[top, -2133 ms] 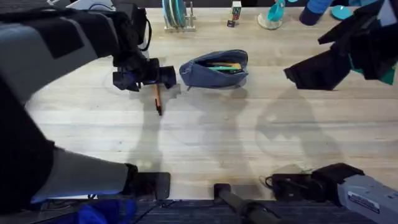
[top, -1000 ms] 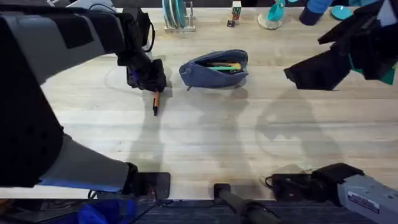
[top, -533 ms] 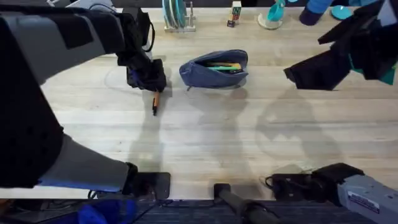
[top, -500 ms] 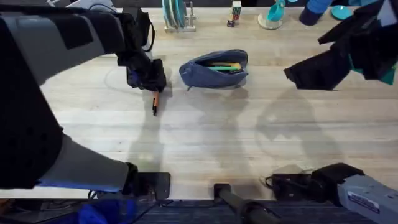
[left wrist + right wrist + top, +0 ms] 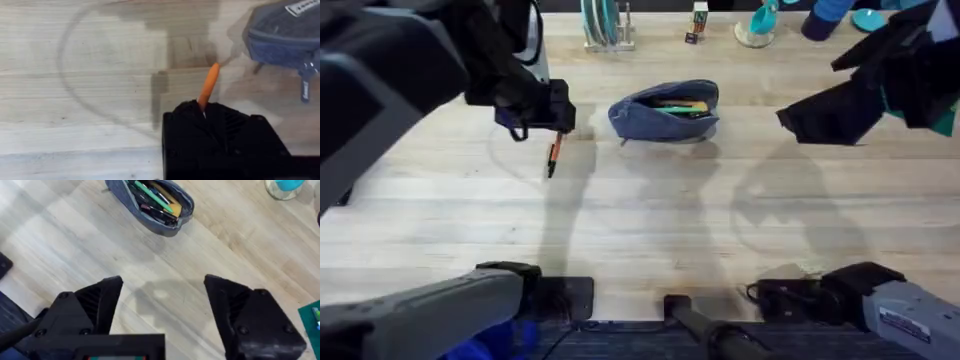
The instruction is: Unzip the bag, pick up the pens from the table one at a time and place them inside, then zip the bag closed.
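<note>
Since the earlier frame the orange pen (image 5: 553, 156) has been lifted off the table (image 5: 650, 220) at upper left, clamped in the left gripper (image 5: 552, 118); open bag (image 5: 664, 110) lies upper centre; right gripper (image 5: 160, 310) is held wide apart

Blue-grey bag (image 5: 664, 110) lay on the table (image 5: 720, 220), unzipped, green, yellow and dark pens (image 5: 156, 200) inside. Orange pen (image 5: 553, 156), dark tip down, hung tilted left of bag, clamped in left gripper (image 5: 556, 130).

a teal-plate rack (image 5: 603, 24) and teal cup (image 5: 758, 22) stand behind.
</note>
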You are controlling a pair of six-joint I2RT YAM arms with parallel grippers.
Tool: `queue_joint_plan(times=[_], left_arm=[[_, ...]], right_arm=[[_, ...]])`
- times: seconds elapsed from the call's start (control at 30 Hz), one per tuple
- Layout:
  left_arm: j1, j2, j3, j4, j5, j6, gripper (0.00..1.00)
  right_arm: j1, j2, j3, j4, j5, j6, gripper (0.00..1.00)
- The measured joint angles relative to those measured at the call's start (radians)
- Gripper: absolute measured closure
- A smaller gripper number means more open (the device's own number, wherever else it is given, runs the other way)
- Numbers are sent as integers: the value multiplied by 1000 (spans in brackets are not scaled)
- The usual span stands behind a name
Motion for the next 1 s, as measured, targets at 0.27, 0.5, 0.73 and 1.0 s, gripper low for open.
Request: queue_joint_plan(times=[0.27,0.5,0.73,1.0], left_arm=[[0,-55,164,-119,0,99,961],[0,-61,323,-188,6,188,961],[0,-61,436,-208,33,282,961],[-26,-61,489,-211,113,393,961]], right_arm=[[0,0,0,0,0,0,4],[0,0,0,0,0,0,5],[0,0,0,0,0,0,4],[0,0,0,0,0,0,4]])
